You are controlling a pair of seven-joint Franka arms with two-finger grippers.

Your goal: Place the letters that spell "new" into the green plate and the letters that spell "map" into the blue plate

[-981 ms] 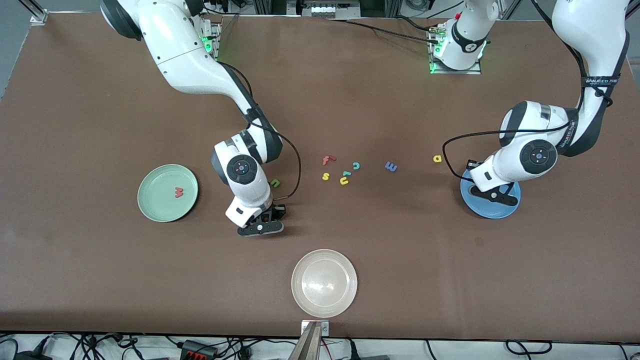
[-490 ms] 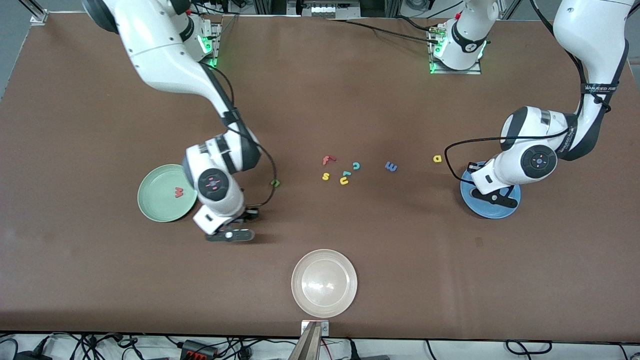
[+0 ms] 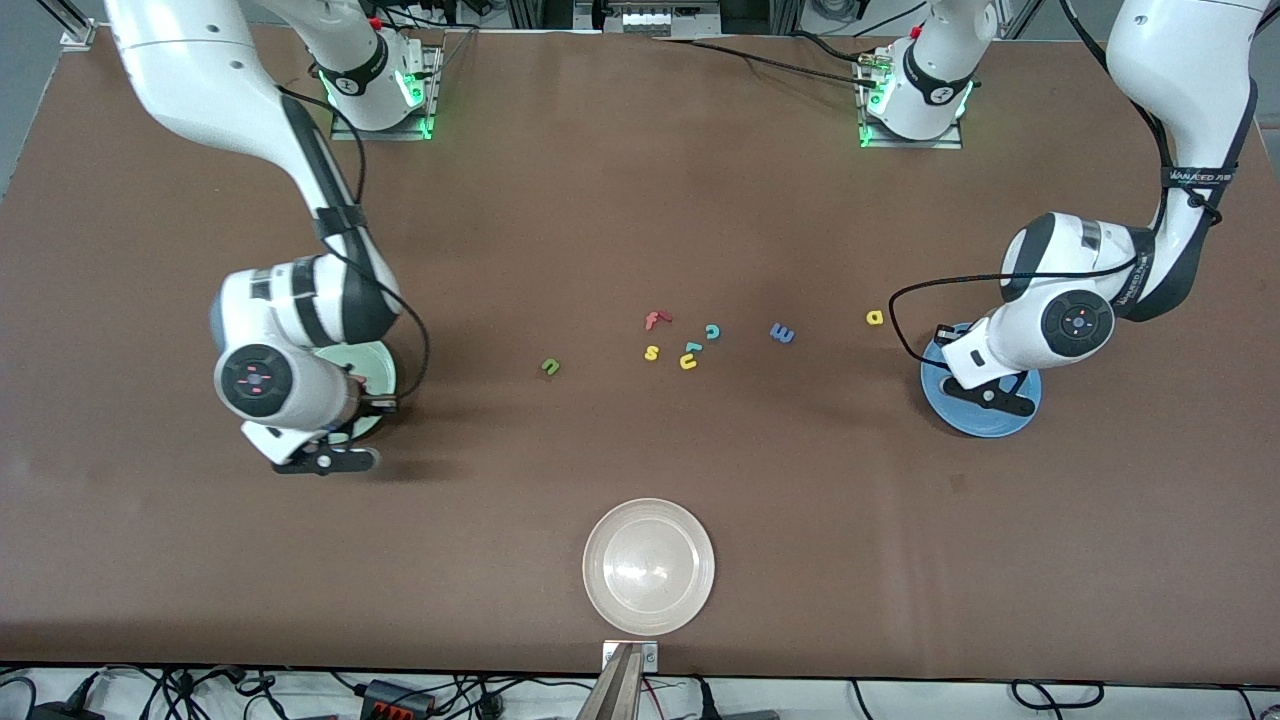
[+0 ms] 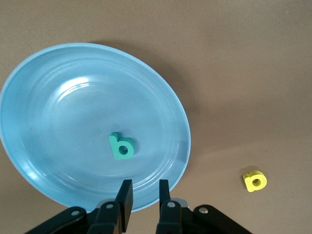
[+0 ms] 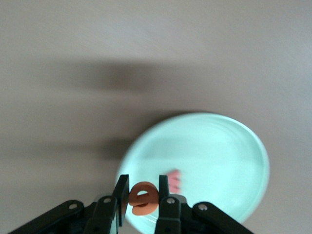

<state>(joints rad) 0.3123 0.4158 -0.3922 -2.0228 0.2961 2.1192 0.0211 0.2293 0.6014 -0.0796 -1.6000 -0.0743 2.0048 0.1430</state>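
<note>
- Orange "e" (image 5: 143, 198) is pinched in the right claw (image 5: 143, 195) over the green plate (image 5: 234, 161), where the red-pink "w" (image 5: 174, 179) lies.
- Teal "p" (image 4: 120, 146) lies in the blue plate (image 4: 58, 83); the left claw (image 4: 145, 195) hangs over its rim, nearly closed, empty.
- Yellow "a" (image 3: 874, 317), blue "m" (image 3: 782, 333) and olive-green "n" (image 3: 549, 367) lie on the table (image 3: 640, 230).

At the right arm's end I have the round pale mint-green plate (image 5: 234, 146) with the red-pink foam "w" (image 5: 174, 179) in it, and the right gripper (image 5: 143, 183) over its rim, pinching the orange foam "e" (image 5: 144, 200). At the left arm's end, the left gripper (image 4: 145, 187) hangs over the round bright blue plate (image 4: 48, 97), which holds the teal foam "p" (image 4: 121, 146). The yellow foam "a" (image 3: 875, 317) lies near that plate, the blue foam "m" (image 3: 782, 333) and olive-green foam "n" (image 3: 549, 367) lie between the plates, and the whitish-beige round plate (image 3: 600, 590) is nearest the front camera.
</note>
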